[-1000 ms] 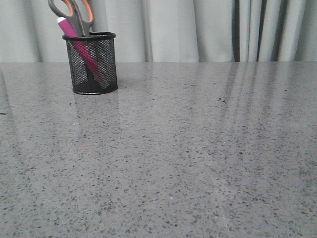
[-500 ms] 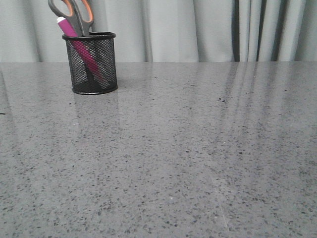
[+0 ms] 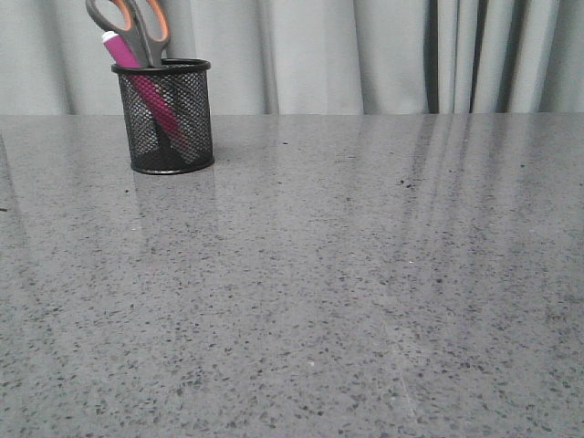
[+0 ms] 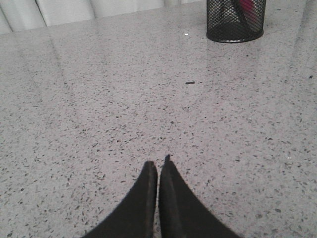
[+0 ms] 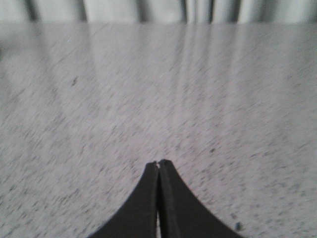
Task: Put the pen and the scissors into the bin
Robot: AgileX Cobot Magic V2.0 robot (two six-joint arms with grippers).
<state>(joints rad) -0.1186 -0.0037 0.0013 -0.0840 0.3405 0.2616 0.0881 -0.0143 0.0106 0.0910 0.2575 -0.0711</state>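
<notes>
The left gripper (image 4: 158, 163) is clenched on nothing, its two dark fingers pressed together over bare speckled table (image 4: 99, 124), and the right gripper (image 5: 158, 162) is likewise closed and empty above its own stretch of the same surface. Neither arm shows in the front view. From the left gripper the bin (image 4: 236, 21) stands well off at about one o'clock, with a small dark speck on the table between them. In the front view the bin (image 3: 164, 117) sits at roughly ten o'clock, near the far edge before the grey curtain (image 3: 365, 55). The pen (image 3: 146, 87) leans inside it with its white tip above the rim, and the scissors (image 3: 132, 26) stand blades down, orange-lined handles sticking out. Both things appear to be stowed, so the task looks finished; the sound course is to keep both arms low, closed and clear of the bin so nothing tips it. Only the front view shows the handles and pen tip; the left wrist view cuts the bin off below the rim, and the blurred right wrist view misses it altogether.
</notes>
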